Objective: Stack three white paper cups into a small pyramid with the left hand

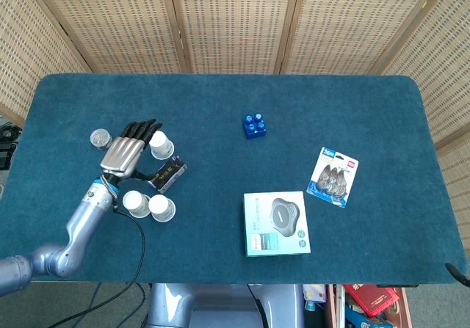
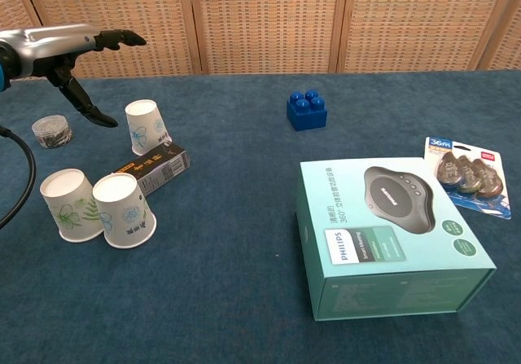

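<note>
Two white paper cups stand upside down side by side near the table's front left: one cup and the other cup, touching each other. The third cup stands farther back. My left hand hovers open above the table just left of that third cup, fingers spread, holding nothing. Of the right hand only a fingertip shows, at the right edge of the head view.
A small dark box lies between the third cup and the pair. A round tin sits at the left. A blue brick, a speaker box and a blister pack lie to the right.
</note>
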Robot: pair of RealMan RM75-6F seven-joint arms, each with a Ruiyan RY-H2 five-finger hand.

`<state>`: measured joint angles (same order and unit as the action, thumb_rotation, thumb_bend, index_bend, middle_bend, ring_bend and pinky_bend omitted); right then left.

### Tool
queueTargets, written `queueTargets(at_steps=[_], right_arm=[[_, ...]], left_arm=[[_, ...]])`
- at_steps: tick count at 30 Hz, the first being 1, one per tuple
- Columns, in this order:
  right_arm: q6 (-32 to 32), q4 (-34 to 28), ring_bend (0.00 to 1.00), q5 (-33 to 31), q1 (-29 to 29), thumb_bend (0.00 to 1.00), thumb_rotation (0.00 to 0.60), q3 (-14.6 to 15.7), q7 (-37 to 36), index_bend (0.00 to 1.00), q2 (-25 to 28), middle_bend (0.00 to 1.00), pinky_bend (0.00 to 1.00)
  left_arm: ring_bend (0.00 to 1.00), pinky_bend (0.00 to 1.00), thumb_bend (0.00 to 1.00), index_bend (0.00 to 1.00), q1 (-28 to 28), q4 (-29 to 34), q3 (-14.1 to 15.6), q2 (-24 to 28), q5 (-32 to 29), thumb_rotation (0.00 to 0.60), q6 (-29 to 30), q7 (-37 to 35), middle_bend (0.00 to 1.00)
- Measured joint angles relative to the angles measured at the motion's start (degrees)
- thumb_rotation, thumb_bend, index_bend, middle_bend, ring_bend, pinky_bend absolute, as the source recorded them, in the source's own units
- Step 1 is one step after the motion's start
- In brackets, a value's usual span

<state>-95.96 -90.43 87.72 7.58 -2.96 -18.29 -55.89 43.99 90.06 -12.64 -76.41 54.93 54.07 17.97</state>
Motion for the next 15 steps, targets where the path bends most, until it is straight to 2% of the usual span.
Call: queueTargets(at_steps=[5, 9, 15], right_arm=[[0.9, 0.1, 0.00, -0.3, -0.5, 0.00, 0.600, -0.1, 0.5, 0.00, -0.2, 0.00, 0.00], [1.7, -0.3, 0.00, -0.8, -0.9, 0.00, 0.600, -0.3, 1.1, 0.00, -0.3, 0.00, 0.00], [2.6, -0.7, 0.00, -1.6, -1.3, 0.00, 0.600, -0.6, 1.8, 0.00, -0.3, 0.00, 0.00]], left_arm=[[0.00, 0.00, 0.14, 0.00, 0.7, -3.5, -0.2, -1.6, -1.1, 0.600, -0.8, -0.2, 0.00], [0.01, 0.07, 0.14, 0.00, 1.6, -8.4, -0.5, -4.9, -1.1, 0.600, -0.4, -0.1, 0.01], [0.10, 0.17, 0.14, 0.08, 4.0, -16.2, -1.3, -10.4, -3.6, 0.600, -2.2, 0.7, 0.12]])
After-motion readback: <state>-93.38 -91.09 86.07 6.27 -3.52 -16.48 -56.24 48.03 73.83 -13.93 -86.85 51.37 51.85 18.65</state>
